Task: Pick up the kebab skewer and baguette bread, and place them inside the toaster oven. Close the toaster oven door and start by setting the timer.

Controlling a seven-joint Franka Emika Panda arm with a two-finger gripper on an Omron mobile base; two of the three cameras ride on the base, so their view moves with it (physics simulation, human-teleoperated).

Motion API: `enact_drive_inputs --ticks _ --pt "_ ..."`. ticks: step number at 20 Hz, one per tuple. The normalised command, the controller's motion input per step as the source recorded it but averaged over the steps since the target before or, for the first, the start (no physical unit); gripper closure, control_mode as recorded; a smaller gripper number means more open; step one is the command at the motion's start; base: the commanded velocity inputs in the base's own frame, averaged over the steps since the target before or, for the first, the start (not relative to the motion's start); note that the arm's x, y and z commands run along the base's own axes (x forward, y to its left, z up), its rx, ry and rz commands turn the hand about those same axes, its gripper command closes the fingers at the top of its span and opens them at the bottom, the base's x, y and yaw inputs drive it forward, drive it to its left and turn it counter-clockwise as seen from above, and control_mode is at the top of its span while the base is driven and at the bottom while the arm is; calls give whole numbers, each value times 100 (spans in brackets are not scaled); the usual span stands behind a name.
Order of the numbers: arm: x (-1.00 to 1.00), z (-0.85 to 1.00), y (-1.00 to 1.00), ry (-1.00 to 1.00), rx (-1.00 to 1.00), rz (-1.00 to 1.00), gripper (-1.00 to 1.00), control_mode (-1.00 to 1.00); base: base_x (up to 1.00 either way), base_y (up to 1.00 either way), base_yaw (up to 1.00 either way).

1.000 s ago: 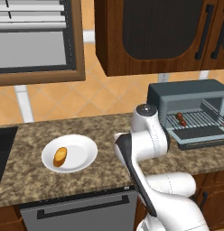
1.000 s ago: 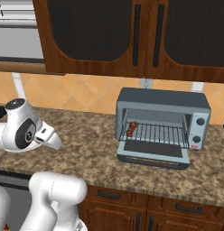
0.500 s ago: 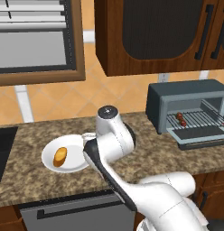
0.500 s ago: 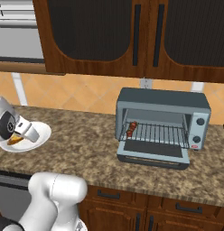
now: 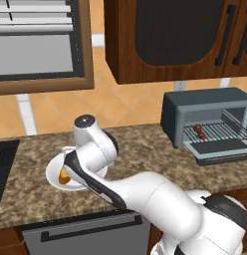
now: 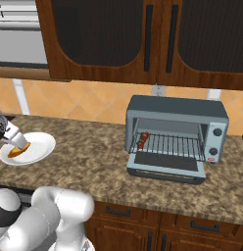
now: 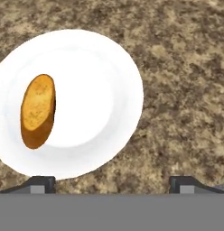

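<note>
The golden baguette bread (image 7: 38, 110) lies on the left part of a white plate (image 7: 109, 67) on the speckled counter. My gripper (image 7: 111, 185) hangs just above the plate, open and empty, the bread off toward its left fingertip (image 7: 39, 182). From the right base view the gripper (image 6: 19, 142) sits low over the baguette bread (image 6: 16, 151). In the left base view the arm covers most of the plate (image 5: 55, 169), with the bread (image 5: 64, 175) peeking out. The kebab skewer (image 5: 199, 131) rests on the rack inside the toaster oven (image 5: 205, 107). The toaster oven door (image 6: 165, 164) hangs open.
Dark wood cabinets (image 6: 143, 39) hang above the counter. A black cooktop edge (image 5: 3, 164) lies left of the plate. A broad stretch of bare counter (image 6: 89, 152) separates the plate from the oven. The oven's knobs (image 6: 218, 132) sit on its right front.
The arm has swung left from the middle of the counter to over the plate and lowered toward the bread. The gripper stayed open. Skewer and oven have not moved.
</note>
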Motion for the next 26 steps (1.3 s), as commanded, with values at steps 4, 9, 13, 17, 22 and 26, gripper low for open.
enact_drive_inputs --ticks 4,9,13,17,22,26 --pt "20 -36 24 3 0 6 -100 -100 0 0 0" --pt "16 -28 18 2 2 4 -100 -100 0 0 0" --pt "23 -27 20 0 7 1 -100 -100 0 0 0" --pt "18 -27 33 0 13 0 -100 -100 0 0 0" --pt "38 -25 27 2 4 1 -100 -100 0 0 0" --pt "50 -29 26 7 0 1 -100 -100 0 0 0"
